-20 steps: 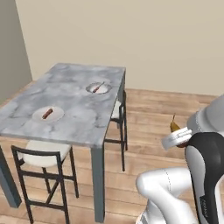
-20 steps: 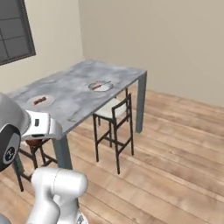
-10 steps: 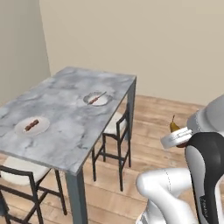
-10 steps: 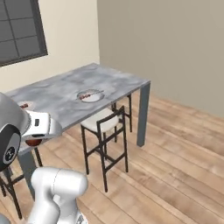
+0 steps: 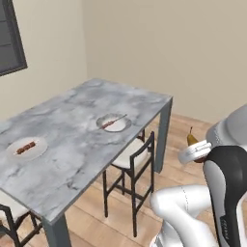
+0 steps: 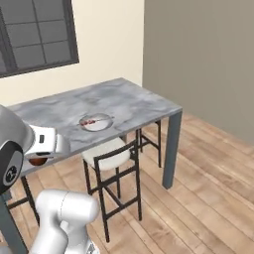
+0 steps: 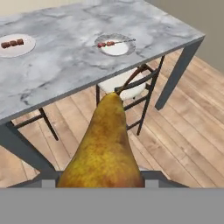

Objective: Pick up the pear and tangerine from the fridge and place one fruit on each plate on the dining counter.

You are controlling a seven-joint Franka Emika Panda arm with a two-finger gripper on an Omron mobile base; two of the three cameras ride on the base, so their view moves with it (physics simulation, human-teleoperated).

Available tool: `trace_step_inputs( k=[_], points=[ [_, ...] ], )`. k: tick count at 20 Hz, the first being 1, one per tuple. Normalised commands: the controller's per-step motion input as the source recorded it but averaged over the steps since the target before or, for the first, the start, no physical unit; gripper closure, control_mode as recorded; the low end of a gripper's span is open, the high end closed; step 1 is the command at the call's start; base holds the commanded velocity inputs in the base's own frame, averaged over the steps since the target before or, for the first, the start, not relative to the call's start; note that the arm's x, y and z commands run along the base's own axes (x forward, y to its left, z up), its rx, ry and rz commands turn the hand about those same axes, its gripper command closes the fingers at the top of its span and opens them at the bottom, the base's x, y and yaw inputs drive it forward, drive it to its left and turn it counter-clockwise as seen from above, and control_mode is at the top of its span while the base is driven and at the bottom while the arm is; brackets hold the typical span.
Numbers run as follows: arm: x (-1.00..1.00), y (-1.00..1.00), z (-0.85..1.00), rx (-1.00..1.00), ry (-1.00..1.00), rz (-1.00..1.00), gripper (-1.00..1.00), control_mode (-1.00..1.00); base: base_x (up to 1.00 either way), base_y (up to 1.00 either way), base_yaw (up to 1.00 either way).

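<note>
I've got the marble-topped table [image 5: 82,140] on my screens, long and grey-veined on dark legs, standing by a cream wall with a dark-framed window [image 6: 37,34] behind it, wooden floor [image 6: 198,188] underneath. A dark-framed stool [image 5: 132,161] with a pale seat is tucked partly under the table's long side, and from the hand view I can see a second one [image 7: 41,118] showing its legs at the table's short end. On the tabletop sit two plates, well apart: the nearer plate [image 5: 114,123] is close to the edge above the first stool and carries a thin skewer with small reddish pieces, and the far plate [image 5: 27,147] holds a few reddish-brown pieces in a row. Now the pear [image 7: 105,148]: yellow-brown and speckled, narrow neck and stem pointing towards the table in the hand view, and it's off the table, up in the air over the floor on the stool side. The tool [image 5: 195,150] is clenched on the pear, its fat end down between the fingers. In the left base view I can see the pear's neck and stem poking up above the white wrist.
</note>
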Motion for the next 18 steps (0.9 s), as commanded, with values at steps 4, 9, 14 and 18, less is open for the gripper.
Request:
trace_step_inputs(
  k=[4, 9, 14, 18],
  points=[
    [0.0, 0.0, 0.0, 0.0, 0.0, 0.0, 1.0, 1.0, 0.56, -0.65, 0.44],
    [0.0, 0.0, 0.0, 0.0, 0.0, 0.0, 1.0, 1.0, 0.48, -0.62, 0.46],
    [0.0, 0.0, 0.0, 0.0, 0.0, 0.0, 1.0, 1.0, 0.43, -0.49, 0.51],
    [0.0, 0.0, 0.0, 0.0, 0.0, 0.0, 1.0, 1.0, 0.42, -0.5, 0.54]
  ],
)
